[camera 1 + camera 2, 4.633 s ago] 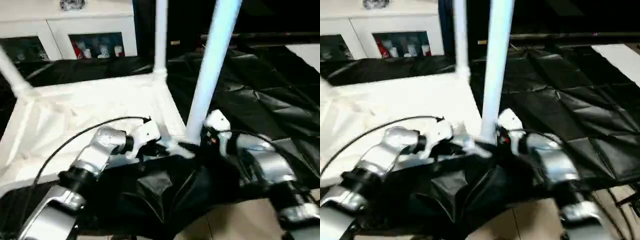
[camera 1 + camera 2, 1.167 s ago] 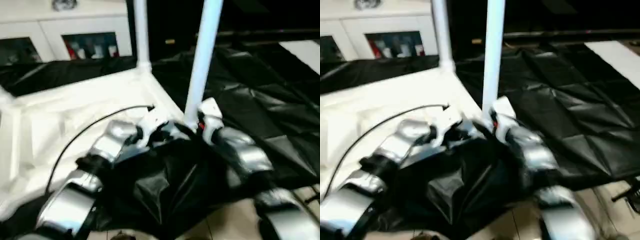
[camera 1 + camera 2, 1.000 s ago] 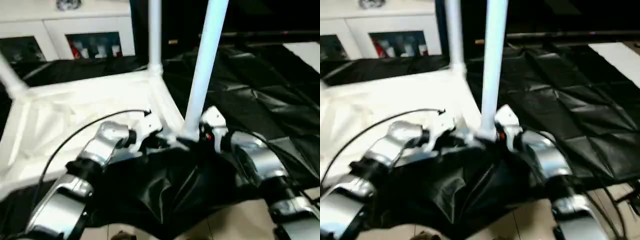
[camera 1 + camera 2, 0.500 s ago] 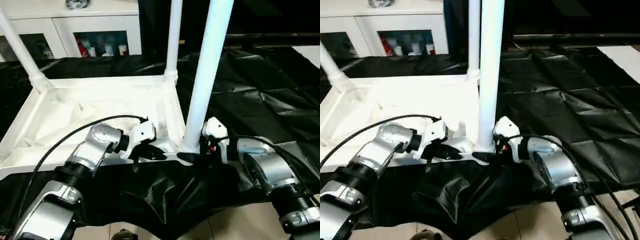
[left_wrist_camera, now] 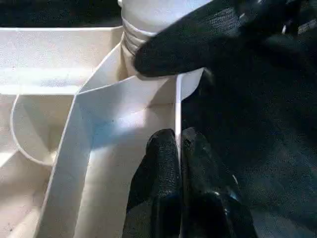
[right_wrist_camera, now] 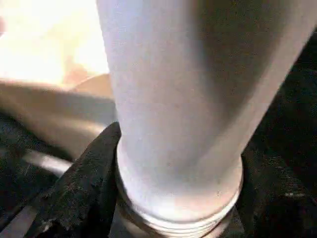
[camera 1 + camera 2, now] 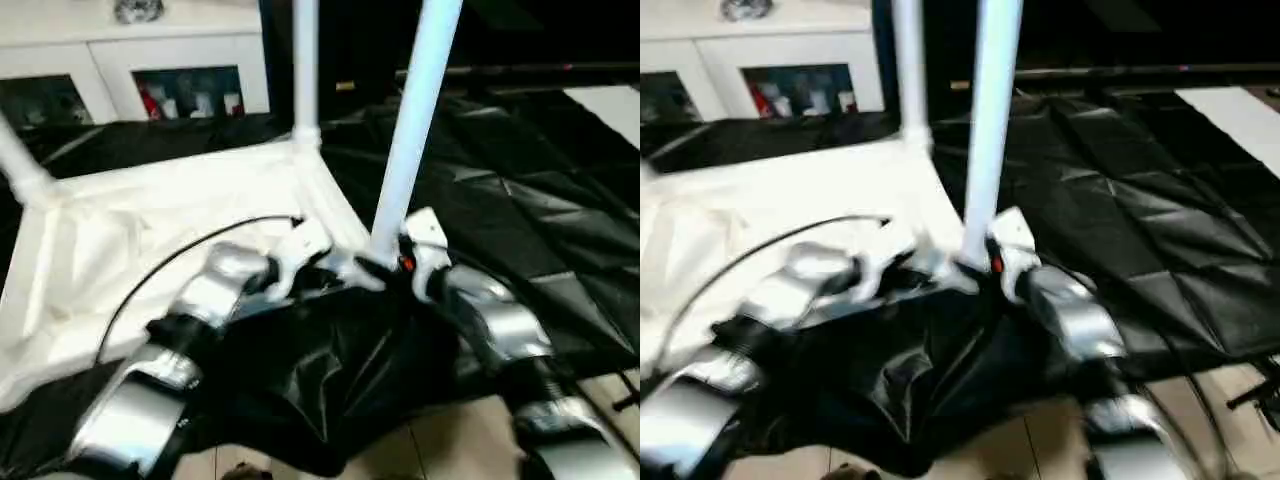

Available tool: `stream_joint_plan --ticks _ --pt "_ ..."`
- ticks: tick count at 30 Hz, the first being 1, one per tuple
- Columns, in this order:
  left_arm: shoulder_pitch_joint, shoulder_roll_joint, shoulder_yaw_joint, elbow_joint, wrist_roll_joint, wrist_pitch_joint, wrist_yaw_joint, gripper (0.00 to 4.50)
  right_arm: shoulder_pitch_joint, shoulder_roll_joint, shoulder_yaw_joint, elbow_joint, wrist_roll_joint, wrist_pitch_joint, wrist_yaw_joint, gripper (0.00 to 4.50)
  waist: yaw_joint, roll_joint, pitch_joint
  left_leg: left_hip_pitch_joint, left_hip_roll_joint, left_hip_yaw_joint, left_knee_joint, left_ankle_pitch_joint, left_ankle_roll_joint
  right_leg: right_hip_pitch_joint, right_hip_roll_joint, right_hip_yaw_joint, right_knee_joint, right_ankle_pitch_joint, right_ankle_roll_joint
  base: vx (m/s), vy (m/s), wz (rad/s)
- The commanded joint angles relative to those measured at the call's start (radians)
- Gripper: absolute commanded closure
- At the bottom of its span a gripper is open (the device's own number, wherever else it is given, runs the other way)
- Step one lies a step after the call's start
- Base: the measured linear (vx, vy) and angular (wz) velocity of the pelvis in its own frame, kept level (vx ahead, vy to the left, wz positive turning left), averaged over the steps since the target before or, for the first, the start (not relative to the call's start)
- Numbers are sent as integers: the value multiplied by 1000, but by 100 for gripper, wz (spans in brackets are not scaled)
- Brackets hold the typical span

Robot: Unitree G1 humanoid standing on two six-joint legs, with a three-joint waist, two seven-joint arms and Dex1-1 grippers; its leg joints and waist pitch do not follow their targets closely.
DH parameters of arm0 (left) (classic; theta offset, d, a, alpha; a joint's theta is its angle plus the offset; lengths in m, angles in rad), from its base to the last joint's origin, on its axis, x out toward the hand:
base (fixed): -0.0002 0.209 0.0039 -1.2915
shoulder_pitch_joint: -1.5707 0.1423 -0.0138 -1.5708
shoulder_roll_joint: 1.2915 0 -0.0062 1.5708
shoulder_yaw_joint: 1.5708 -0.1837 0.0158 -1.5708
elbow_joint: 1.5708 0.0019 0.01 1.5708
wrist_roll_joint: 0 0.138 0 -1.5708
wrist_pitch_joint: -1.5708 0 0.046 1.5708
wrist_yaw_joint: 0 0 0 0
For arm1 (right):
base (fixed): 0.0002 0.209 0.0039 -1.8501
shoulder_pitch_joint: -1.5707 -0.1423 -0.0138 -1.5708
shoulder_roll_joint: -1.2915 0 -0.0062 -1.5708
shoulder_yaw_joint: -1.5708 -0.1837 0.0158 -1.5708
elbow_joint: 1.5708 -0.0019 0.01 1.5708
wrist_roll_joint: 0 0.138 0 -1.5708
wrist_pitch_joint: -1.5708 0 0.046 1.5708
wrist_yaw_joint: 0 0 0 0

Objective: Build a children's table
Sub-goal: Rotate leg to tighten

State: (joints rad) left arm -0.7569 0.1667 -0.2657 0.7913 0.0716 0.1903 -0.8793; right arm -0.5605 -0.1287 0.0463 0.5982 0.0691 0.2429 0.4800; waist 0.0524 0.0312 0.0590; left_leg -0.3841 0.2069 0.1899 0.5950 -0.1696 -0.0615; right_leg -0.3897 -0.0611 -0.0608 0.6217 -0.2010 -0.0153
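Note:
The white tabletop (image 7: pixel 150 220) lies upside down on a black cloth. Three white legs stand upright in its corner sockets: far left (image 7: pixel 20 170), far right (image 7: pixel 305 70) and near right (image 7: pixel 405 150). My left gripper (image 5: pixel 178 136) is shut on the thin near rim, close to the near right corner, and shows in the head view too (image 7: pixel 332 274). My right gripper (image 6: pixel 178 198) clasps the base of the near right leg (image 6: pixel 168 99), one black finger (image 6: pixel 89 183) on each side. In the left wrist view one of its fingers (image 5: pixel 198 44) presses against that base.
A white cabinet (image 7: pixel 150 70) with glass doors stands behind the tabletop. The creased black cloth (image 7: pixel 520 200) spreads out to the right and hangs over the near edge. Light floor tiles (image 7: pixel 450 440) show below it. A cable (image 7: pixel 180 262) arcs over my left forearm.
The head views have swayed and tilted with the camera. My right gripper's fingers have drawn in on the leg's base. My left gripper keeps its hold on the rim.

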Motion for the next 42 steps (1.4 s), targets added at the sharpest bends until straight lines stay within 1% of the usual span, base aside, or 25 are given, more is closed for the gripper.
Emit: stream_joint_plan --ticks 1,3,4,5,6,7,9,10,12,14,18,20,22,24,26,27,28,29,32,33,35,36,37,39,42 --pt "-60 -63 35 10 -21 -8 109 450 -24 83 31 72 14 -2 -69 177 -1 -2 -78 20 22 -16 -61 -146 13 45 -78 48 -77 -113 -229 0 0 0" --pt "-74 -82 37 27 -14 -13 139 450 -53 113 23 110 4 -20 -119 177 -3 -2 -79 19 21 -16 -60 -125 22 46 -76 46 -74 -68 -240 0 0 0" --pt "-77 -90 36 30 -12 -22 142 450 -65 126 23 125 -3 -33 -134 177 -3 -2 -82 18 23 -16 -58 -108 38 51 -77 45 -68 -16 -249 0 0 0" --pt "-78 -93 37 32 -11 -25 143 450 -70 130 21 132 -7 -37 -139 177 -3 -2 -82 18 23 -16 -58 -108 38 51 -77 45 -68 -16 -249 0 0 0" --pt "-81 -101 30 40 -5 -54 134 450 -83 146 26 150 -17 -67 -114 142 -4 -3 -82 17 22 -15 -57 -97 56 52 -77 44 -66 16 -257 0 0 0" --pt "-78 -101 26 38 -4 -62 123 450 -85 148 26 152 -17 -67 -108 121 -3 -4 -83 18 23 -15 -57 -95 61 53 -78 44 -65 22 -259 0 0 0" --pt "-69 -98 21 31 -7 -71 104 450 -88 150 20 151 -9 -64 -97 107 -3 -3 -81 18 24 -14 -57 -95 74 52 -78 45 -66 27 -263 0 0 0" --pt "-65 -94 19 28 -7 -77 96 450 -88 149 18 147 -4 -61 -84 101 -3 -4 -80 18 24 -14 -58 -108 78 53 -80 45 -69 5 -263 0 0 0" --pt "-58 -85 14 29 -8 -91 81 450 -90 138 30 146 -12 -75 -66 71 -4 -4 -78 19 25 -14 -59 -123 72 53 -80 45 -71 -25 -261 0 0 0" --pt "-52 -76 11 28 -9 -95 62 450 -86 118 50 138 -23 -92 -35 60 -6 -5 -78 18 25 -14 -58 -127 68 53 -79 45 -71 -33 -260 0 0 0" --pt "-25 -42 -4 1 -14 -127 -23 450 -52 44 98 82 -47 -130 95 60 -8 -4 -79 16 25 -14 -57 -112 83 56 -78 45 -67 6 -266 0 0 0" --pt "-5 -19 -12 -27 -23 -136 -86 450 -23 -8 125 36 -56 -158 178 60 -3 -7 -79 15 27 -13 -55 -113 96 58 -80 45 -67 18 -264 0 0 0" --pt "11 2 -21 -49 -28 -150 -133 450 3 -53 143 -13 -45 -159 258 60 -4 -5 -79 16 27 -12 -54 -113 105 55 -77 45 -67 15 -269 0 0 0" --pt "47 39 -41 -106 -54 -170 -242 450 42 -116 160 -88 -23 -149 372 60 3 -6 -77 16 31 -12 -56 -135 102 55 -79 45 -70 -26 -268 0 0 0" --pt "76 77 -64 -158 -70 -158 -333 450 65 -161 167 -134 1 -135 452 60 8 -5 -74 20 34 -11 -58 -163 94 51 -79 46 -74 -77 -258 0 0 0" --pt "83 86 -70 -168 -72 -159 -350 450 70 -172 169 -144 6 -132 469 60 9 -4 -72 20 34 -10 -60 -175 86 48 -78 46 -75 -102 -255 0 0 0" --pt "93 101 -77 -184 -73 -162 -380 450 79 -190 172 -160 15 -126 499 60 11 -3 -71 25 35 -11 -61 -190 75 46 -77 46 -79 -127 -250 0 0 0" --pt "101 111 -78 -196 -76 -159 -399 450 86 -205 174 -173 23 -122 523 60 9 -3 -70 23 34 -10 -62 -195 73 44 -76 46 -79 -136 -250 0 0 0" --pt "112 127 -76 -210 -76 -150 -420 450 96 -228 176 -194 38 -111 562 60 11 -2 -69 28 35 -11 -65 -219 54 40 -76 47 -84 -177 -244 0 0 0" --pt "115 135 -76 -213 -74 -149 -427 450 101 -237 178 -202 42 -108 578 76 13 -2 -70 28 35 -11 -65 -214 50 41 -77 47 -82 -174 -241 0 0 0" --pt "120 143 -77 -218 -73 -150 -436 450 106 -246 180 -215 47 -98 596 76 13 -3 -71 25 34 -11 -65 -205 50 42 -78 47 -81 -165 -239 0 0 0" --pt "128 155 -78 -230 -74 -147 -449 450 113 -252 179 -232 55 -86 615 102 15 -3 -72 22 35 -12 -65 -187 56 45 -78 47 -77 -138 -239 0 0 0" --pt "133 161 -79 -239 -76 -143 -455 450 116 -253 177 -242 60 -78 621 110 15 -3 -74 20 34 -12 -63 -169 64 44 -77 46 -74 -112 -240 0 0 0" --pt "137 165 -81 -246 -77 -141 -458 450 119 -253 178 -249 63 -74 625 116 17 -2 -75 21 34 -12 -62 -162 67 43 -77 46 -73 -98 -244 0 0 0" --pt "145 170 -82 -258 -77 -137 -462 450 126 -248 180 -263 79 -52 638 151 21 -4 -76 21 34 -11 -61 -156 70 43 -77 45 -72 -89 -247 0 0 0"
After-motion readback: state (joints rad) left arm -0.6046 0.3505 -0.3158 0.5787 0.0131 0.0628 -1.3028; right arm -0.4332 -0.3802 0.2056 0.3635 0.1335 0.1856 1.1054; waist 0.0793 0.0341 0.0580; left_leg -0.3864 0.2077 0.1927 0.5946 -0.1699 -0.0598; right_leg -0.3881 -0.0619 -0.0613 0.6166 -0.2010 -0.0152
